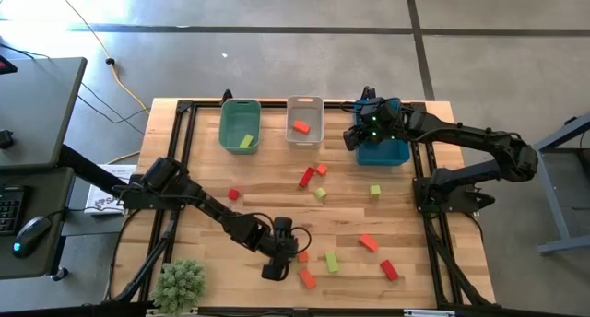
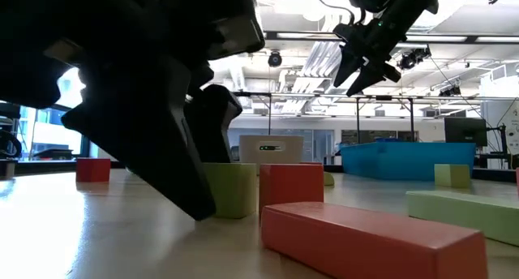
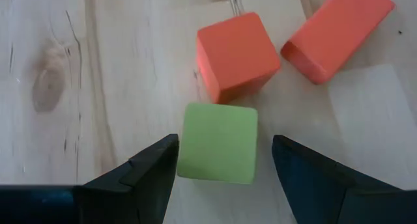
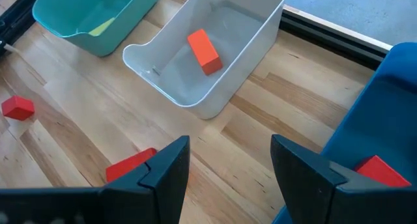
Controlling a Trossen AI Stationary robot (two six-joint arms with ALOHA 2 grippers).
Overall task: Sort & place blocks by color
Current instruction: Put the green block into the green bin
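Observation:
My left gripper (image 3: 225, 160) is open and low over the table near its near edge (image 1: 279, 252). Its fingers stand on either side of a yellow-green cube (image 3: 218, 142) that rests on the wood; I see no plain touch. Just beyond lie an orange-red cube (image 3: 238, 55) and an orange-red bar (image 3: 339, 32). My right gripper (image 4: 229, 159) is open and empty, raised above the blue bin (image 1: 383, 151), which holds a deep red block (image 4: 384, 172). The white bin (image 4: 215, 87) holds an orange-red bar (image 4: 204, 51). The green bin (image 1: 240, 125) holds a yellow-green block (image 1: 246, 140).
Several more blocks lie scattered over the middle and right of the table, among them a deep red bar (image 1: 307, 177), a yellow-green cube (image 1: 375, 191) and a deep red bar (image 1: 389, 269). A small green plant (image 1: 180, 285) stands at the near left corner.

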